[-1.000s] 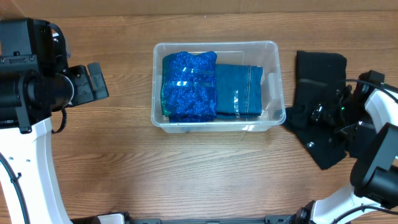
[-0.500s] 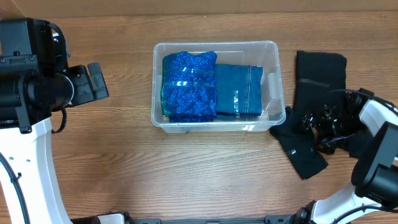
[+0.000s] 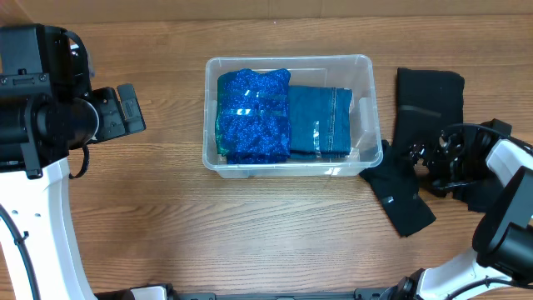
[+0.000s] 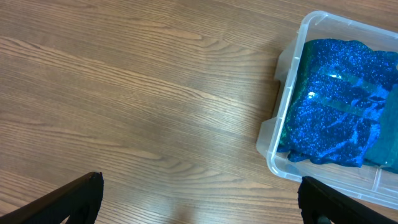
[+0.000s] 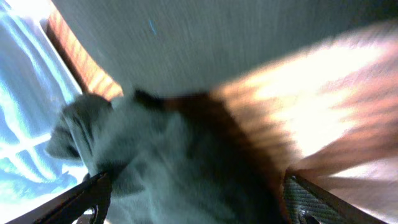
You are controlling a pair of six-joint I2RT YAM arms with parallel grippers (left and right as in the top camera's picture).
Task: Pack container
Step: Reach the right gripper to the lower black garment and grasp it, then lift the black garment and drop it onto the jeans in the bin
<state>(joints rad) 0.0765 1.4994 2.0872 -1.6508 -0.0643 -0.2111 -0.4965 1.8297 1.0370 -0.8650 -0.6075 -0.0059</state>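
The left arm rises on its white link from the near edge of the counter [image 3: 166, 217], and its black wrist is well above the wood. The left claw [image 3: 131, 108] points down at the bare wood. Its fingers are spread wide with nothing between them, and in the left wrist view only bare wood shows in the gap of the left claw [image 4: 199, 202]. From this claw the container [image 4: 283, 118] sits off to one side, well apart. It is upright on the counter, with a glittery blue bundle [image 3: 252, 115] in the half nearer this claw and a folded teal cloth [image 3: 320, 121] in the farther half, the two touching.

The right arm comes up from the opposite near corner and bends sharply at the elbow. Its wrist is turned inward and held low, so the right claw [image 3: 426, 161] sits on a black cloth [image 3: 429, 96] that spreads both beyond and before it. The container's end wall stands just beside this claw, on its inward side. The right wrist view is badly blurred. The right claw [image 5: 193, 196] has its fingers set wide, and the cloth [image 5: 174, 168] is bunched in the space between them. I cannot tell whether the fingers press on the fabric.
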